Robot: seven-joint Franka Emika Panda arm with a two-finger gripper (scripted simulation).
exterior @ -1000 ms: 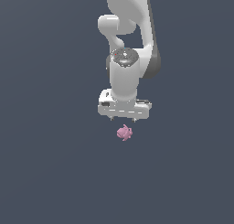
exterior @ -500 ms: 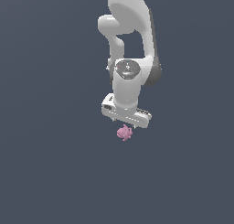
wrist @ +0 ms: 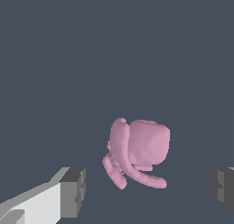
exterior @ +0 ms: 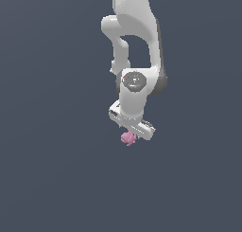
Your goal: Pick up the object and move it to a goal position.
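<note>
The pink object (wrist: 139,152) sits on the plain grey floor (exterior: 52,179), directly beneath the gripper (exterior: 132,135) and partly tucked under its lower edge in the exterior view. In the wrist view the two dark finger pads (wrist: 73,192) stand wide apart on either side of the object, with clear floor showing between each pad and the pink lumps, so the fingers are spread and hold nothing. By my reading the approach is about finished (the fingers bracket the object), while the grasp, the lift and the carry to the goal are all left to do. No goal marker shows in either view. No brand, label or writing can be read anywhere
</note>
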